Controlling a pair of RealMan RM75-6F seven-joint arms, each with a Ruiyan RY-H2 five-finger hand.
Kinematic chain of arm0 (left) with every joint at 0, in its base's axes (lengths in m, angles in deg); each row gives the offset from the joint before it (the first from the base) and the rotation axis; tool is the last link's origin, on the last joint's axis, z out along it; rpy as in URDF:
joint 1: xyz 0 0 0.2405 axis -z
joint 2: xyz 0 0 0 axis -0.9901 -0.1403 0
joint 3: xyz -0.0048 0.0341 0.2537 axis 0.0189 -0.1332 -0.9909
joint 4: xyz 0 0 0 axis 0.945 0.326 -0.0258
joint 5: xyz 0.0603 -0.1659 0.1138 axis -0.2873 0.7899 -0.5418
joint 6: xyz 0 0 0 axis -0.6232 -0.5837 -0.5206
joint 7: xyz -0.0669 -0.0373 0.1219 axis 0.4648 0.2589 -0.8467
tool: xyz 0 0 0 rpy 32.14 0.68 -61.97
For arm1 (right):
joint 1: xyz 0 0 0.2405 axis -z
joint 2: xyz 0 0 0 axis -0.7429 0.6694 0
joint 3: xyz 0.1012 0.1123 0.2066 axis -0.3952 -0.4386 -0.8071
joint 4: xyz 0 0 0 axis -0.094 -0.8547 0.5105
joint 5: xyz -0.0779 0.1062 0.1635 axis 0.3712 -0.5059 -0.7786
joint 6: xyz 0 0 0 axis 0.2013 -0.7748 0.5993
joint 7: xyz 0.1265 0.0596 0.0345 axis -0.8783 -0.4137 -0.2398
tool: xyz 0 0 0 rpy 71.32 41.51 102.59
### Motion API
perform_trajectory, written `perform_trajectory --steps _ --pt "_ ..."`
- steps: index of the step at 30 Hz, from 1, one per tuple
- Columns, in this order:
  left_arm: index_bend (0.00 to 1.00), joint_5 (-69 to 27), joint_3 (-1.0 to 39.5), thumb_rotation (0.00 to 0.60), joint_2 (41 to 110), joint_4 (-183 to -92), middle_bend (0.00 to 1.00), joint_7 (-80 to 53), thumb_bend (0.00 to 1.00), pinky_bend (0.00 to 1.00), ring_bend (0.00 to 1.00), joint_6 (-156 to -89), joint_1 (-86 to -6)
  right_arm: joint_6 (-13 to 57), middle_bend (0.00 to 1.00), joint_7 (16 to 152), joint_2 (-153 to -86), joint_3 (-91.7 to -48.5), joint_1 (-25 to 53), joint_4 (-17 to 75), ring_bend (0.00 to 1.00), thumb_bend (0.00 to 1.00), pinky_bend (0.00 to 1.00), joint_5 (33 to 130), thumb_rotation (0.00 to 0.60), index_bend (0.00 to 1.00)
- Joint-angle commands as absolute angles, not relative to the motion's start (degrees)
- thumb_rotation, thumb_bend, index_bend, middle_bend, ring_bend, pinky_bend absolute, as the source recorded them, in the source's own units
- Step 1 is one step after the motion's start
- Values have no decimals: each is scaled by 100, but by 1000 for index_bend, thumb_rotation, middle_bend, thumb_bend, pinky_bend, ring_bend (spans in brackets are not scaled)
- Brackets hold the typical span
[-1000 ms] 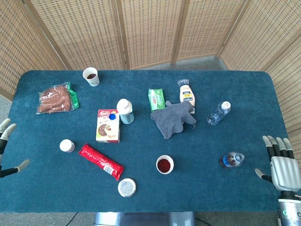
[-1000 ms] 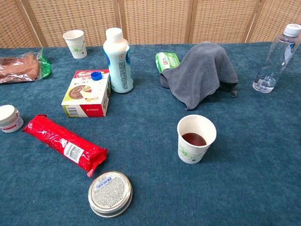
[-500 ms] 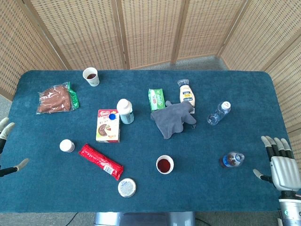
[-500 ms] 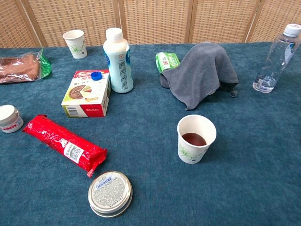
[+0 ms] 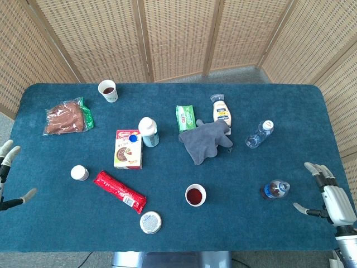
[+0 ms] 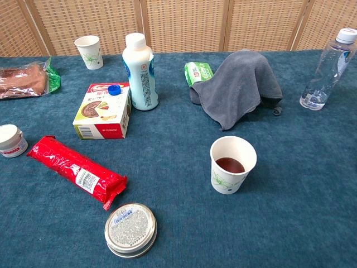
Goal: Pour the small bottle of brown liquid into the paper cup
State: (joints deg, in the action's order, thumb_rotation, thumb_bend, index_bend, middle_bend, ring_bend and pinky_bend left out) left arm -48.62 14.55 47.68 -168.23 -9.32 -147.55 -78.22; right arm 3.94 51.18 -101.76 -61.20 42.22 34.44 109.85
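Note:
A small bottle [image 5: 274,189] with no cap stands near the table's right front; it is outside the chest view. A paper cup [image 5: 196,195] [image 6: 232,164] holding brown liquid stands at front centre. My right hand [image 5: 331,197] hovers open at the right edge, a short way right of the small bottle, fingers spread, holding nothing. My left hand [image 5: 6,176] is at the far left edge, open and empty. Neither hand shows in the chest view.
A second paper cup [image 5: 108,90] with dark liquid stands back left. Also on the blue table [image 5: 251,223]: grey cloth [image 5: 205,139], clear water bottle [image 5: 259,133], white milk bottle [image 5: 148,132], carton box [image 5: 128,149], red snack pack [image 5: 119,191], round tin [image 5: 150,222], small white jar [image 5: 79,173].
My right hand has moved a little toward the small bottle and turned, showing narrower. Nothing on the table has moved.

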Motion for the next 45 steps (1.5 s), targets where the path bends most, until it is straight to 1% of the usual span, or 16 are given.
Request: perform_trajectory --steps 1,6,15,21,26,35,45 --pt "0 -4855 1458 600 4774 -16826 0 -944 194 0 0 -14749 -7817 202 0 3794 -10463 -5902 4096 2555 0 0 0 11456 600 0" --pt "0 -4842 1459 600 4788 -16827 0 -980 194 0 0 -14709 -7797 241 0 2904 -10650 -5770 4025 2117 0 0 0 11513 600 0" --pt "0 -4832 1455 600 4797 -16847 0 -1029 194 0 0 -14695 -7791 541 0 2100 -10985 -5664 3850 1554 0 0 0 11425 600 0" --pt "0 -4835 1453 600 4792 -16838 0 -1013 193 0 0 -14697 -7792 731 0 1880 -11050 -5637 3730 1424 0 0 0 11356 600 0" --pt "0 -4832 1455 600 4779 -16833 0 -981 193 0 0 -14729 -7810 804 0 1528 -11105 -5574 3693 1361 0 24 0 11339 600 0" --pt "0 -4833 1449 600 4777 -16834 0 -969 194 0 0 -14699 -7798 988 0 1066 -11386 -5447 3596 916 0 26 0 11354 600 0" --pt "0 -4819 1446 600 4784 -16846 0 -1010 195 0 0 -14662 -7782 966 0 917 -11686 -5496 3567 586 0 30 0 11257 600 0"
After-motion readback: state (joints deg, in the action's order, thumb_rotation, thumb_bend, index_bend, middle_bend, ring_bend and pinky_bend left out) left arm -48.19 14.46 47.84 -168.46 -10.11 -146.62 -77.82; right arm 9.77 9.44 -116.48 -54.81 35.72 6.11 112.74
